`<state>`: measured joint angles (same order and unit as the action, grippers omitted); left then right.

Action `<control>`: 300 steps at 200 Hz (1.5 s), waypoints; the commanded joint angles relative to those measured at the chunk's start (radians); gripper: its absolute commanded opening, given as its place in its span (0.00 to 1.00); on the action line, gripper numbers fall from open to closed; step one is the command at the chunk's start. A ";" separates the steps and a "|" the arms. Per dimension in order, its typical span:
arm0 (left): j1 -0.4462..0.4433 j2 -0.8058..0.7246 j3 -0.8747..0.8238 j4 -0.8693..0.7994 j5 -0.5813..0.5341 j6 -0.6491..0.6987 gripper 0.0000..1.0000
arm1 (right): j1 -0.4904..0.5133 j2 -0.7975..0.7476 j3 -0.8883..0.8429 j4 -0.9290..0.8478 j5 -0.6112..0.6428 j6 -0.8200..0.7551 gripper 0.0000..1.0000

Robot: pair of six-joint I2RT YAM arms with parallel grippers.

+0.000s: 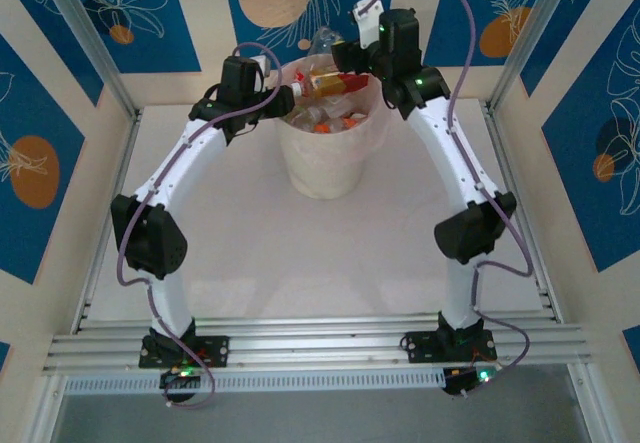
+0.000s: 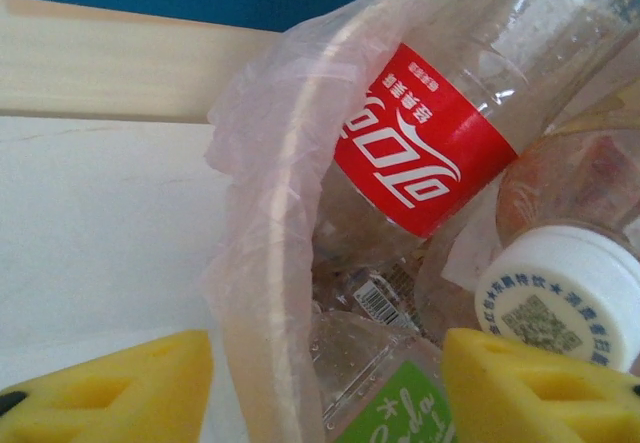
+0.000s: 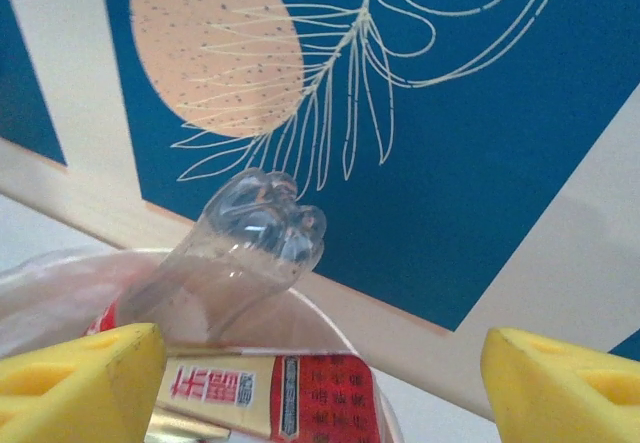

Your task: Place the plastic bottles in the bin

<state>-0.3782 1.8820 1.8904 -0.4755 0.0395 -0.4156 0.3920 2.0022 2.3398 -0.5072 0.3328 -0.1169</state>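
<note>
Over the bin (image 1: 320,168), both sets of jaws stand released, holding nothing; depositing appears finished, but next the left jaws close briefly at the piled bottles (image 1: 335,85).

L wrist: red-label bottle (image 2: 425,143) runs off top edge, white-cap bottle (image 2: 565,298) cut at right, bin (image 2: 285,263) btm out of frame.

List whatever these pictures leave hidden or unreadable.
- Top external: lower layers inside the tall round cream-white bin, covered by the upper clear plastic bottles.
- Left wrist: green-labelled clear bottle, cut off by the bottom edge.
- Left wrist: print on the round white cap, too small.
- Right wrist: red-and-cream-labelled bottle, cut off by the bottom edge.
</note>
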 commanded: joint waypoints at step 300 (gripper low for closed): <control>-0.100 0.214 0.483 -0.276 -0.066 0.169 0.23 | -0.054 0.009 0.049 -0.196 0.166 0.216 0.84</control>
<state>-0.4477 2.0960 2.3405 -0.7017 -0.0601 -0.3172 0.3470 2.0747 2.4104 -0.7197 0.4694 0.0757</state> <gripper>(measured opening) 0.232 0.836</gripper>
